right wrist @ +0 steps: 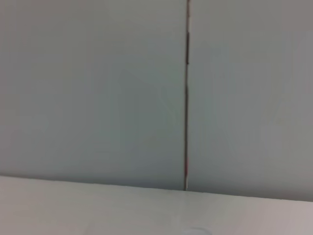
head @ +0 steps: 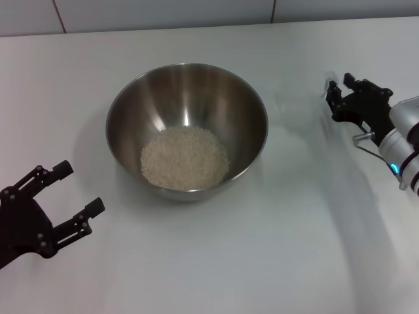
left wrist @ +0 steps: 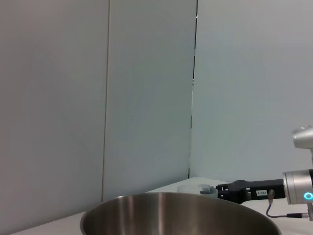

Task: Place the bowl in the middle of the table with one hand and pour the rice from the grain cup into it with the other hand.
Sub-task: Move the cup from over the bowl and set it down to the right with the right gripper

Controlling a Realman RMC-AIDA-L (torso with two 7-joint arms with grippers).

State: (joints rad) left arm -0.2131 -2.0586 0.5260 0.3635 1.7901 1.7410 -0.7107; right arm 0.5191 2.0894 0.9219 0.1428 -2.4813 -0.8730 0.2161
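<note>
Clear grain cup [head: 298,108] stands just bowl-side of the right gripper [head: 335,91], fingers apart; left gripper [head: 72,196] open beside the steel bowl [head: 131,118].

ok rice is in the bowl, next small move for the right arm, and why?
Probably draw the right gripper back from the grain cup. The rice already sits in the bowl, and the cup stands beside it, seemingly released.

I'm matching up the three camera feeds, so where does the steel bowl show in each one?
Head view: the bowl sits at centre, rice heaped inside.
Left wrist view: only its rim and upper wall show along the lower edge.
Right wrist view: not in it; just table and wall.
Shared landmark: the right gripper, right of the bowl in the head view, shows beyond the rim in the left wrist view.
</note>
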